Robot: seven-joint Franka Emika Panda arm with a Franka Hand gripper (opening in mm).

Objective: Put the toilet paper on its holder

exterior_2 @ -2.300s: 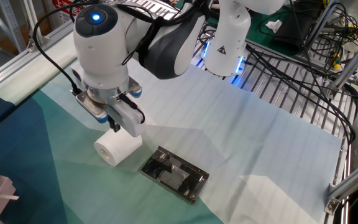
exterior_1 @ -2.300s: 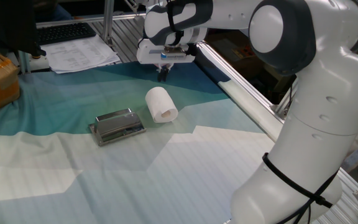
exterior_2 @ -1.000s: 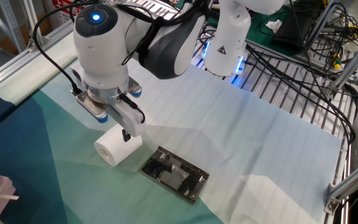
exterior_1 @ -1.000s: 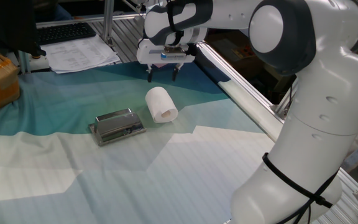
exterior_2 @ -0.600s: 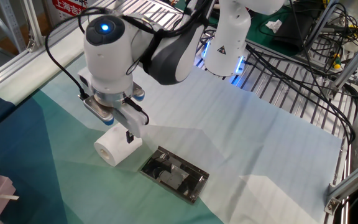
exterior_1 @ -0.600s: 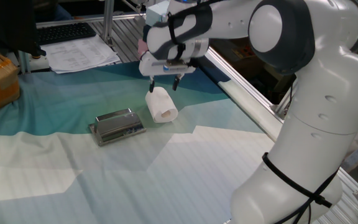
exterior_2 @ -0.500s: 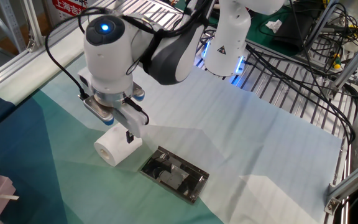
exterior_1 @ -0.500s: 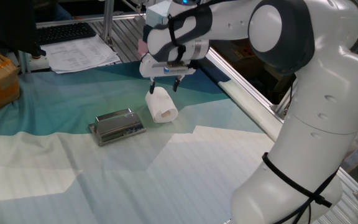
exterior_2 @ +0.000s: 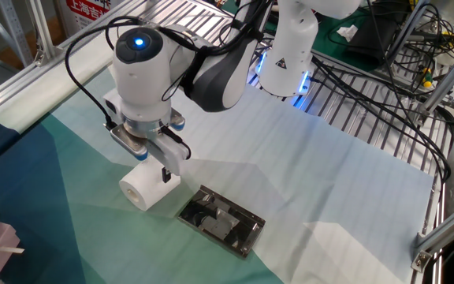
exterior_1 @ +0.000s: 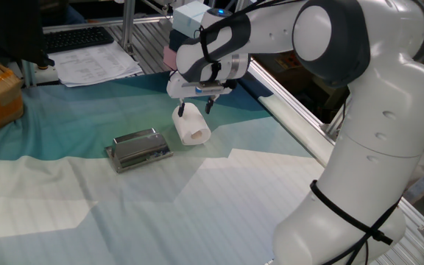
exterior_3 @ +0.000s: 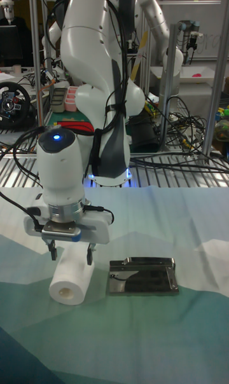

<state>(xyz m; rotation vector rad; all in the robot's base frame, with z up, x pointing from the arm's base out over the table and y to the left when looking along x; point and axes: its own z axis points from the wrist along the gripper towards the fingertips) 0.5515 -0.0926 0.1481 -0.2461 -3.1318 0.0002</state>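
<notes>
**Tool down over the roll, fingers spread**

Compared with 2.3 s ago, the tool [exterior_1: 196, 109] sits lower and nearer the centre of the frame in one fixed view. Back then its fingers were pressed together above the roll; now they are spread, one fingertip on each side of the roll's far end. In the tall fixed view the tool [exterior_3: 70, 254] hangs just above the roll with both fingertips at its upper edge, pinching nothing. The toilet paper [exterior_1: 191, 124] and the holder [exterior_1: 138, 148] lie where they lay before.

Count: one toilet paper roll [exterior_2: 148, 186], lying on its side on the cloth-covered worktop [exterior_1: 124, 213], hollow core facing the lower part of the tall fixed view. One holder [exterior_3: 142, 276], flat on the worktop just beside the roll, apart from it. One arm, one tool [exterior_2: 154, 167].
</notes>
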